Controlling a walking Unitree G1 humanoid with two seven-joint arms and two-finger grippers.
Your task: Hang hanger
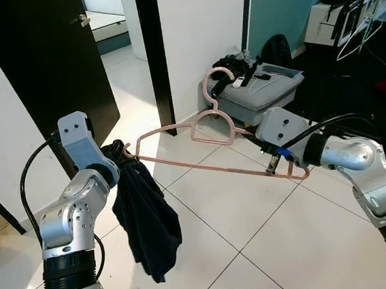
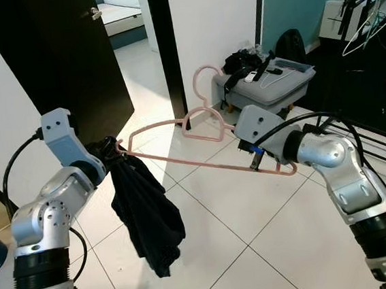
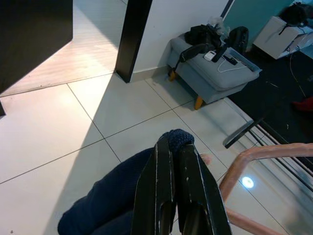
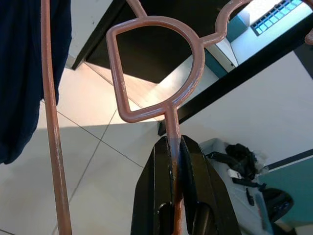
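Note:
A pink plastic hanger [image 1: 210, 146] is held level over the tiled floor between my two arms. My right gripper [image 1: 272, 166] is shut on its upper bar just right of the loop; in the right wrist view the fingers [image 4: 193, 196] pinch a thin pink bar below the hanger's loop [image 4: 156, 63]. My left gripper [image 1: 120, 151] is shut on a dark navy garment [image 1: 146, 221] at the hanger's left end. The cloth hangs down from there in a bunch. The left wrist view shows the closed fingers [image 3: 176, 196] over the navy cloth [image 3: 112, 196], with the pink hanger [image 3: 244, 161] beside them.
A grey padded stool [image 1: 260, 93] with dark items and cables on top stands by the white wall. A dark open door [image 1: 48, 56] is at the left. White wire hangers [image 1: 357, 36] hang at the far right near a white cabinet. A black rack rail [image 3: 242, 134] lies low on the floor.

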